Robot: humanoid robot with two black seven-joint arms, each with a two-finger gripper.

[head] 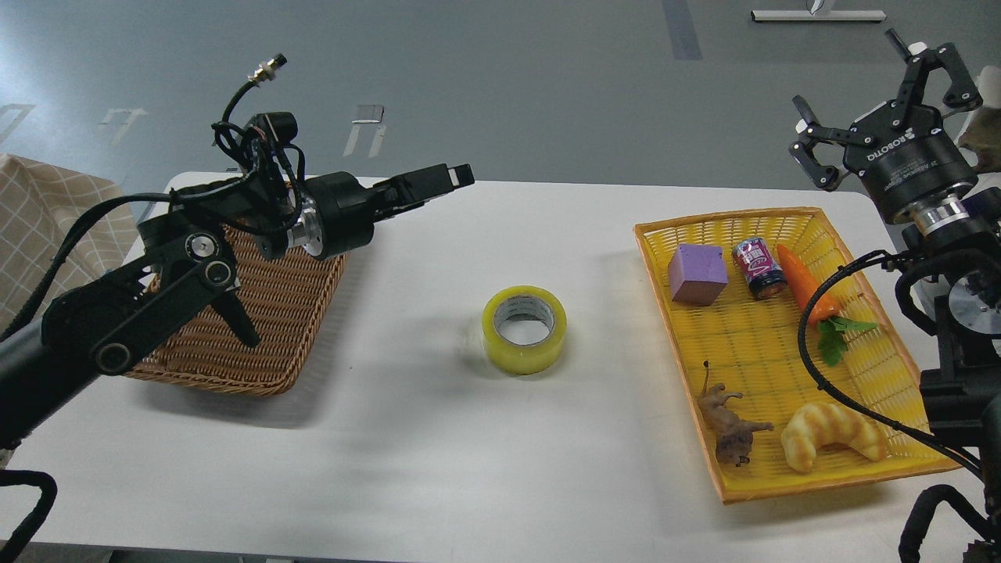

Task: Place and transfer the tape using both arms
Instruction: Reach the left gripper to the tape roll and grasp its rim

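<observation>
Head view. The tape (pixel 524 329) lies flat, core hole up, at frame centre on the white table (pixel 438 469), free of both arms and touching nothing.

The left gripper (pixel 450 176) is in the upper left, pointing right, reaching past the right rim of the brown wicker basket (pixel 258 328). Its fingers look pressed together with nothing between them, so closed and empty.

The right gripper (pixel 887 102) is in the upper right corner, raised above the far corner of the yellow tray (pixel 735 489). Its fingers are spread wide and it holds nothing.

The tray holds a purple block (pixel 697 273), a can (pixel 758 268), a toy carrot (pixel 805 285), an animal figure (pixel 731 430) and a croissant toy (pixel 829 436). None of these is the target.

My read: the tape sits between the two containers and neither arm is on it, so the step in hand is a pickup by one arm.

To do it well:
- The left pincer must open before it descends.
- Come straight down over the roll.
- One finger goes into the core hole and one outside the wall, or the pincer spans the outer width if it opens far enough.
- Close gently, since translucent tape is slick and the roll could skid on the smooth tabletop.
- Keep the elbow clear of the wicker rim.
</observation>
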